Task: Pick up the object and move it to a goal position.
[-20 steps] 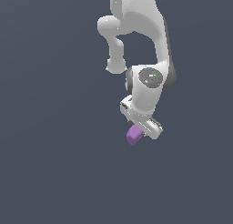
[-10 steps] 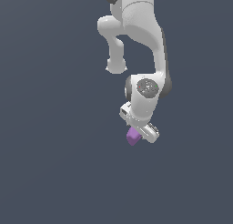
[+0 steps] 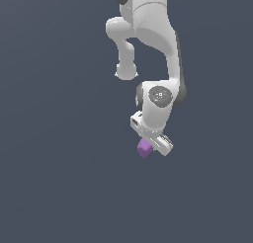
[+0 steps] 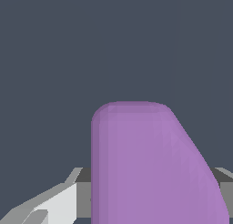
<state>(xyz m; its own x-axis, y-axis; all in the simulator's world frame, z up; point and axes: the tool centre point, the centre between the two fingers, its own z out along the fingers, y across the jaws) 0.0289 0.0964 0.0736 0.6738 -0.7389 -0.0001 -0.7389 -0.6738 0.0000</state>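
Observation:
The object (image 3: 144, 148) is a small matte purple lump hanging just under the white hand of the arm in the exterior view. My gripper (image 3: 148, 147) is shut on the object, whose lower end sticks out below the hand. Close up in the wrist view, the object (image 4: 150, 168) fills the middle as a rounded purple block sloping down on one side. One grey-white finger (image 4: 50, 205) shows beside it, and the other finger is partly hidden behind the lump.
The white arm (image 3: 153, 34) reaches down from above in the exterior view. Around it lies only a flat dark grey-blue background, with no goal marker or other object in view.
The hand has moved down to the purple object in the exterior view. The wrist has turned a little.

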